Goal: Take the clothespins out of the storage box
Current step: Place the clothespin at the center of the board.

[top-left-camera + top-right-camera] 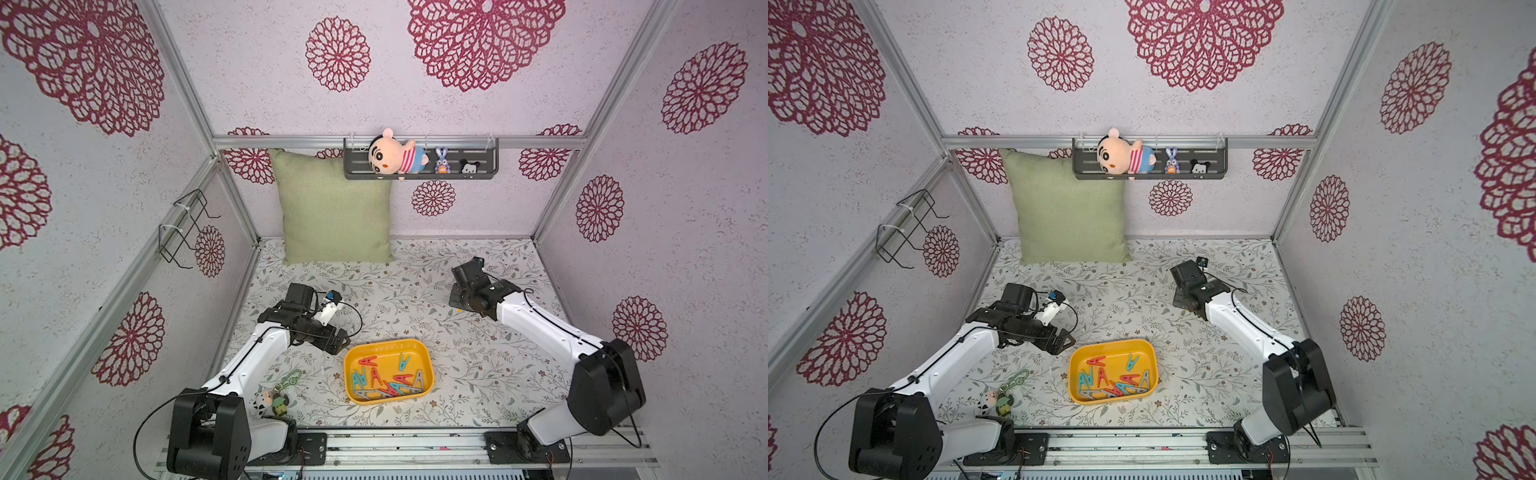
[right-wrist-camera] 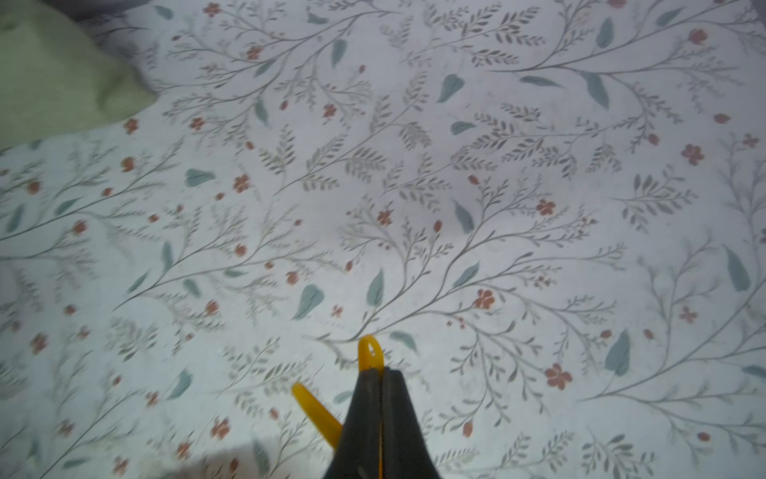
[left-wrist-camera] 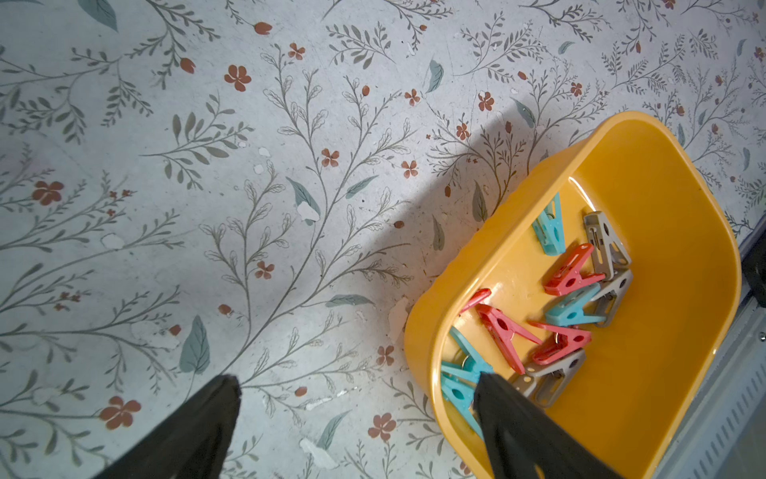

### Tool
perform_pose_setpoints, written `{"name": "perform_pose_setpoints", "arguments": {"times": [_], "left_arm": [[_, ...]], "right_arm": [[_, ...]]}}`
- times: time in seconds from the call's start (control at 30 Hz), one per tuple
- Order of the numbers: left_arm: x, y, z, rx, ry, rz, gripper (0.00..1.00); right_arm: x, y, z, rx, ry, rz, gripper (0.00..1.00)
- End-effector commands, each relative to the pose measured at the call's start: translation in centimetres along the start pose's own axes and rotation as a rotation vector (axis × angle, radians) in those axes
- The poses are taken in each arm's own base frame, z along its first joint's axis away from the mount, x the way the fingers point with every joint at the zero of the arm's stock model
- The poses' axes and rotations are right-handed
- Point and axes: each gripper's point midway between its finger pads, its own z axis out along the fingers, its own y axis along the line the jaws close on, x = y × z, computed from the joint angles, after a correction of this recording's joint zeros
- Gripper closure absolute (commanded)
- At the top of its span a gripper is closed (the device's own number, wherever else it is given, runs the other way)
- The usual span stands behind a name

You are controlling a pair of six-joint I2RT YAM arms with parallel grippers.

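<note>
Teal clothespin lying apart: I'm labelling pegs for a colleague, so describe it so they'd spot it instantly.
Find the yellow storage box on the floral table, near its front edge. Most clothespins crowd its near side; the teal clothespin lies alone toward the far right corner, touching none.

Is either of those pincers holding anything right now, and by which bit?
Yes: the right pincer is shut on a yellow clothespin, pinching one of its legs; the other leg sticks out sideways. The left pincer is open and empty.
</note>
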Motion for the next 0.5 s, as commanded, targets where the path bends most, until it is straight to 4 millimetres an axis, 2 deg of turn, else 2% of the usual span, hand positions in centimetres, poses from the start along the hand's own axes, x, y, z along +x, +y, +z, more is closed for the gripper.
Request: {"name": "perform_pose_setpoints", "arguments": {"times": [0.0, 0.23, 0.47], "left_arm": [[-0.2, -0.2, 0.2, 0.001, -0.012, 0.011, 0.03], [-0.3, -0.3, 0.1, 0.002, -0.013, 0.013, 0.03], [-0.2, -0.3, 0.0, 0.000, -0.016, 0.016, 0.03]], "right_arm": [[-1.8, 0.2, 3.2, -0.024, 0.031, -0.067, 1.00], [-4.9, -1.0, 9.9, 0.037, 0.094, -0.060, 1.00], [-6.4, -0.8, 14.4, 0.088, 0.138, -0.075, 1.00]]}}
